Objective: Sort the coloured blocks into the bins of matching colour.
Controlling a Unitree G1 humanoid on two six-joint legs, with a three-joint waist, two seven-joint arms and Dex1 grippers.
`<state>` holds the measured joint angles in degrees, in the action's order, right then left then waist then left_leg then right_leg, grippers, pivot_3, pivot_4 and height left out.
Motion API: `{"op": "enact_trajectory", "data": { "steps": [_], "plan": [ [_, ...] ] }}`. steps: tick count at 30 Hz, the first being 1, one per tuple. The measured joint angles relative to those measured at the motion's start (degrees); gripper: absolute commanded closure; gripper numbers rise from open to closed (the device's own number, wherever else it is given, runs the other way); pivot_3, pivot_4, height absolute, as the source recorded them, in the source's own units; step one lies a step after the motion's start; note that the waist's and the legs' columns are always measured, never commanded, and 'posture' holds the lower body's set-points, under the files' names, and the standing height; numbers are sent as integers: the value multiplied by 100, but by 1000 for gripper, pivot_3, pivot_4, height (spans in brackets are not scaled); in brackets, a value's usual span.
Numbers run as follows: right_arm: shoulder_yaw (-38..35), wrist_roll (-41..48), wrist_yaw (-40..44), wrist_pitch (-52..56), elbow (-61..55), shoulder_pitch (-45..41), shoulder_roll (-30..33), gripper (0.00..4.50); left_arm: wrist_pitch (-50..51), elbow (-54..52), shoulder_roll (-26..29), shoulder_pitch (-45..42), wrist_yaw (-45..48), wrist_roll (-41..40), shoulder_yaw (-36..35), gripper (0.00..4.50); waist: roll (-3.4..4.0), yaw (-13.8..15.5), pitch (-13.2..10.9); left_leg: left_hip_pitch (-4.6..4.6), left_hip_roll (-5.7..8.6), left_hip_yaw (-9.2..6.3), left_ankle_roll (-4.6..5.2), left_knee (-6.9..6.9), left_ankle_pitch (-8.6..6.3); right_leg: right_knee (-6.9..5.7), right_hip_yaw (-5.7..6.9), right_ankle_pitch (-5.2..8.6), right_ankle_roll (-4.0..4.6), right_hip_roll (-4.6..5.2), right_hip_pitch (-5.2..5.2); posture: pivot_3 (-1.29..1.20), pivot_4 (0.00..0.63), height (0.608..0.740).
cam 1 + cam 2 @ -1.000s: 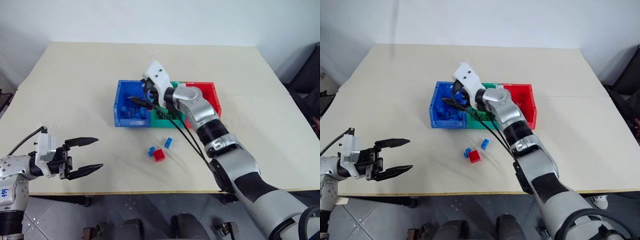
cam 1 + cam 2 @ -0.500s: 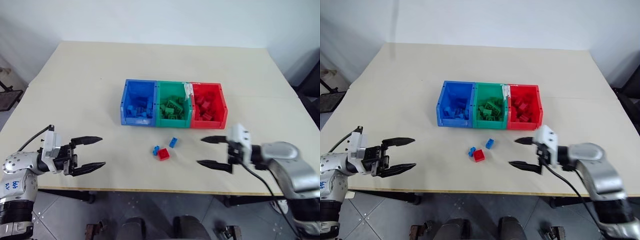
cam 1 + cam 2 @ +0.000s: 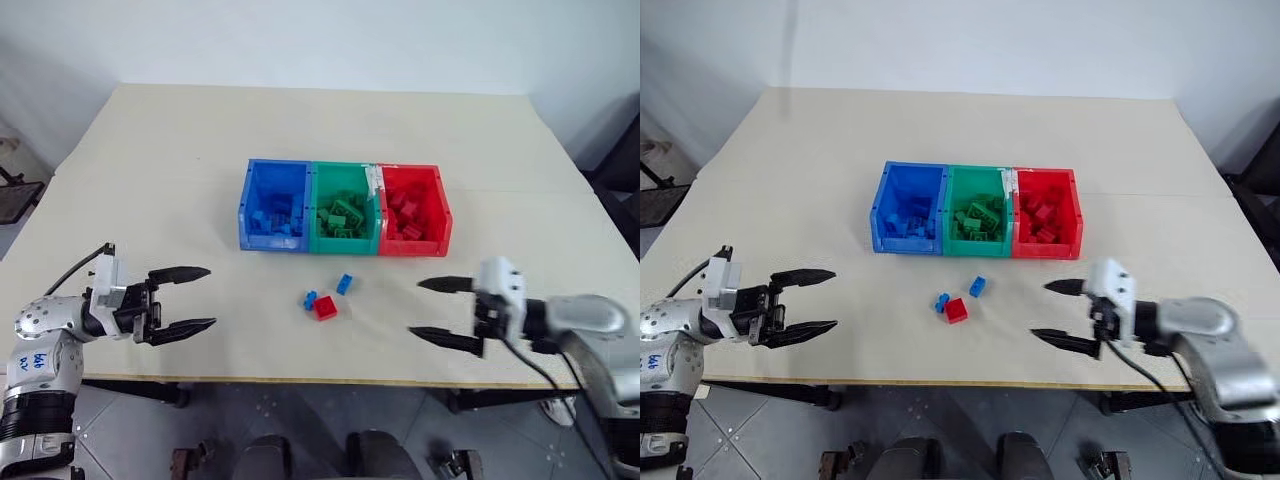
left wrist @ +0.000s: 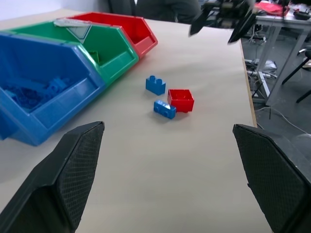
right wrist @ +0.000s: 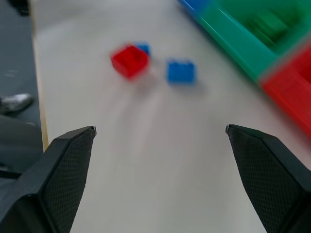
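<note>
Three blocks (image 3: pixel 325 299) between both grippers

Blue, green, red bins (image 3: pixel 345 246); loose blocks (image 3: pixel 325 308) (red, blue).

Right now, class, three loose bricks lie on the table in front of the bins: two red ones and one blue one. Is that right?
Not quite. The colours are swapped: there are two blue bricks and one red brick. The left wrist view shows it plainly. The rest holds: three loose bricks lie on the table in front of the bins.
</note>
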<state>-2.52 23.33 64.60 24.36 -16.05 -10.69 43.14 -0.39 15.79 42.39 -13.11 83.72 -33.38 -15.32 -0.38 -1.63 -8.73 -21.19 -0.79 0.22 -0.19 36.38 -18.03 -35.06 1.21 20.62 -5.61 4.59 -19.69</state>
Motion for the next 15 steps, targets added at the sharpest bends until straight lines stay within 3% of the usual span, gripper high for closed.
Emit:
{"op": "enact_trajectory", "data": {
  "steps": [6,15],
  "plan": [
    [1139,-794,-126,-406,1089,-1257,-488,23,12,-257,0,168,-134,-20,-77,0,-1,4,0,-3,9,-6,9,12,-5,-5,-1,0,0,4,3,0,150,740],
    [2031,-1634,853,-2024,3248,-2591,-734,23,70,-889,-13,925,-417,-116,-406,0,0,-18,-1,1,8,-2,10,16,-6,-16,3,0,0,3,2,0,150,740]
  ]
}}
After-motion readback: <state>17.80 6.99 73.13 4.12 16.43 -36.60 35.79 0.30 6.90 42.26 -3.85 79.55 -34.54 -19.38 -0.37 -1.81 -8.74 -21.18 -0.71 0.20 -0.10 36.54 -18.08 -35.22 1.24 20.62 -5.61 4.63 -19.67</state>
